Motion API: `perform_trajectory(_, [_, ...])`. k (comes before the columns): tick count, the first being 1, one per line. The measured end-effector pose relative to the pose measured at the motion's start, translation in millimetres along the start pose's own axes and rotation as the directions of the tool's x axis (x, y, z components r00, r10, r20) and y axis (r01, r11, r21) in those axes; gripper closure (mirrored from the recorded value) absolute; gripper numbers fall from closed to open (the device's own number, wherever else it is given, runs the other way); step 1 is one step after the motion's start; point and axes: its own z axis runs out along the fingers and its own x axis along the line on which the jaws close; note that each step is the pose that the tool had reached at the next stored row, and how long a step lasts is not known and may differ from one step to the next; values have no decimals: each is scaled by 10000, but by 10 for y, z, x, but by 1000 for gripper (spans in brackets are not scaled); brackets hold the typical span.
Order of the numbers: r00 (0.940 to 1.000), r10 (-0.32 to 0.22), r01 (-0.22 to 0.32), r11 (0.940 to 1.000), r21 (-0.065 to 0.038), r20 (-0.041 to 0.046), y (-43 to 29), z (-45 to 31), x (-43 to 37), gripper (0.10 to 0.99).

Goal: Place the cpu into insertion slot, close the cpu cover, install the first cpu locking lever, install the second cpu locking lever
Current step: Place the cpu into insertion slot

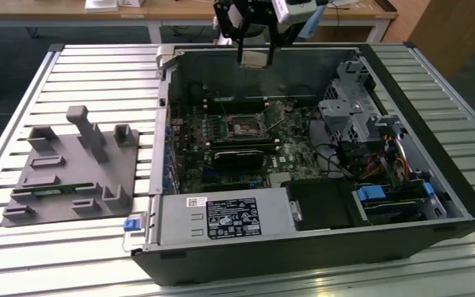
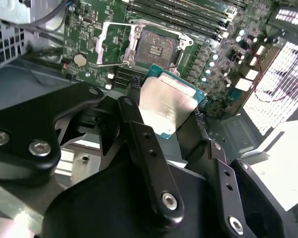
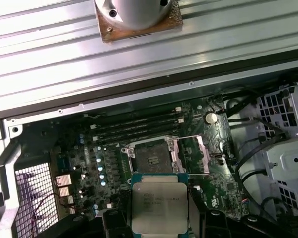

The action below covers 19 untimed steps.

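My gripper (image 1: 252, 57) hangs above the back wall of the open computer case (image 1: 303, 247), shut on the cpu (image 1: 254, 59). In both wrist views the cpu (image 2: 169, 106) (image 3: 159, 206) is a flat square chip with a silver top and a green edge, pinched between the black fingers (image 2: 139, 139). The insertion slot (image 2: 158, 47) (image 3: 151, 156) (image 1: 244, 125) lies uncovered on the green board, well below the chip. The cpu cover (image 2: 109, 44) (image 3: 196, 153) stands swung open beside the slot.
A grey fixture (image 1: 72, 167) with upright posts sits on the slatted table at the exterior view's left. Inside the case are a black card (image 1: 237, 154), a power supply (image 1: 221, 216), a metal drive cage (image 1: 353, 105) and bundled cables (image 1: 386, 167).
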Motion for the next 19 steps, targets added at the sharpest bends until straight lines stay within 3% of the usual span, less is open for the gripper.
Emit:
perform_trajectory(8, [9944, 1057, -1056, 9944, -7, 93, -1, 7, 0, 545])
perform_trajectory(19, [9717, 2353, -2352, 9719, -47, 199, -4, 15, 12, 545])
